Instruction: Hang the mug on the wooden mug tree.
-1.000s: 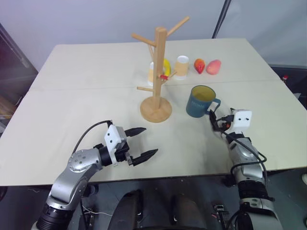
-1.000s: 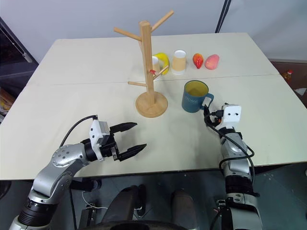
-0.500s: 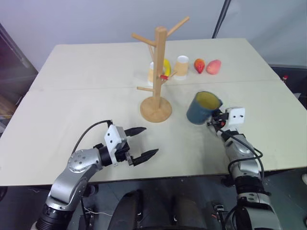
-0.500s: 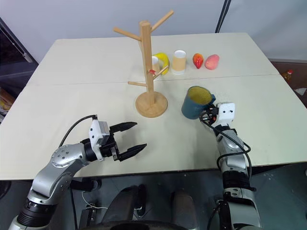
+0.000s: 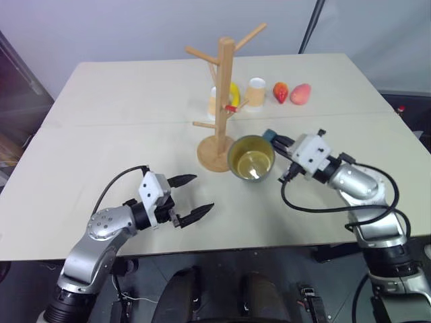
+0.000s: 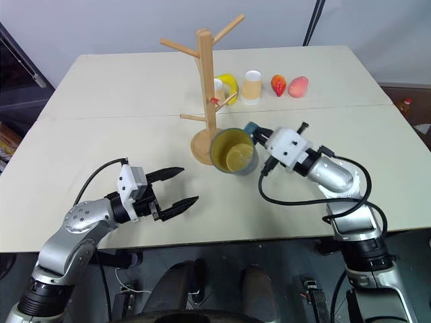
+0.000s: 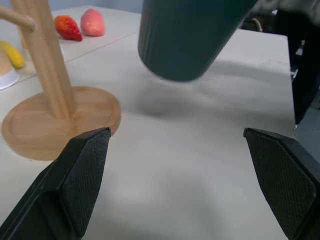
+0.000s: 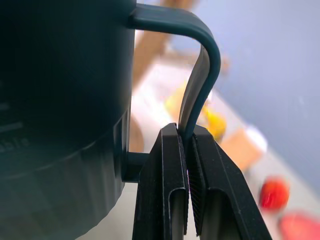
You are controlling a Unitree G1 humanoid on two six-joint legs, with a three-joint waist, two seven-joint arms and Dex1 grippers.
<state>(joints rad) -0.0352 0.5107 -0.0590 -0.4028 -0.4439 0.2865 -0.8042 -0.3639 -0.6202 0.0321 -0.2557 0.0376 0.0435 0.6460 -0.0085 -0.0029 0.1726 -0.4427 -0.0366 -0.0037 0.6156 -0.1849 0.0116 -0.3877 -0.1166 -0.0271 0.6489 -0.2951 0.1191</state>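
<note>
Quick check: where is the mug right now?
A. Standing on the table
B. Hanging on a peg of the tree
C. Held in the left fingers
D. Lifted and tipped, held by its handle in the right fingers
D: the right fingers pinch the handle; the mug hangs tilted above the table, beside the tree.
</note>
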